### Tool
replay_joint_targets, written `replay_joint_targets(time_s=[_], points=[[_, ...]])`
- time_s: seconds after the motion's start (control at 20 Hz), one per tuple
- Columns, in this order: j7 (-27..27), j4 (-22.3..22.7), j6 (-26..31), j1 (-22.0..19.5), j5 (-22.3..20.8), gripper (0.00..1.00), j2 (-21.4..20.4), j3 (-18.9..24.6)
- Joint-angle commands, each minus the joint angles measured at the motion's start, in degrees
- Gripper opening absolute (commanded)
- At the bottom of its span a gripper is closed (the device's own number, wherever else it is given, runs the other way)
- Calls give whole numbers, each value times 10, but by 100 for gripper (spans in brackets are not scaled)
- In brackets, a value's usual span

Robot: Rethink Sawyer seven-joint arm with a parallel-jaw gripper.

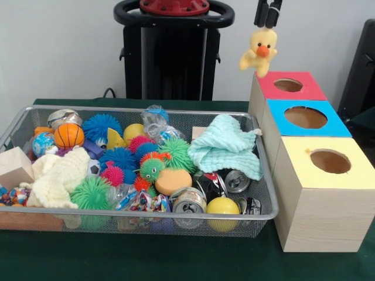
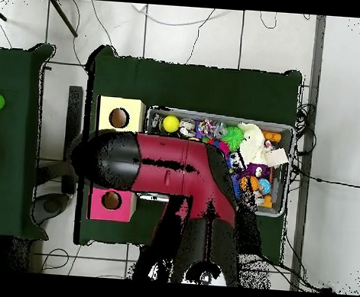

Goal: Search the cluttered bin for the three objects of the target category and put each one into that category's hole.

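Note:
My gripper (image 1: 267,26) comes down at the top right of the front view, shut on the head of a yellow plush duck (image 1: 259,52). The duck hangs in the air just left of and above the red-faced box (image 1: 299,92), close to its round hole (image 1: 288,85). The wire mesh bin (image 1: 146,216) stands to the left, full of toys. In the overhead view the arm (image 2: 174,169) covers the gripper and the duck. The red box's hole (image 2: 111,200) and the bin (image 2: 290,170) show beside the arm.
A blue-faced box (image 1: 328,126) and a yellow-faced box (image 1: 304,170) stand in a row in front of the red one. The bin holds a mint cloth (image 1: 225,146), a cream knit cloth (image 1: 55,175), spiky balls, a small basketball (image 1: 69,135), cans (image 1: 188,202), a yellow ball (image 1: 222,206) and a wooden block (image 1: 14,167).

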Motion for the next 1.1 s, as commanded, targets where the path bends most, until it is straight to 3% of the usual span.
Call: replay_joint_targets(time_s=[0.05, 0.8, 1.1], points=[[8, 96, -19, -4, -29, 0, -16, 19], [32, 94, -4, 25, -47, 0, -22, 12], [38, 106, -27, 31, -46, 0, -18, 10]])
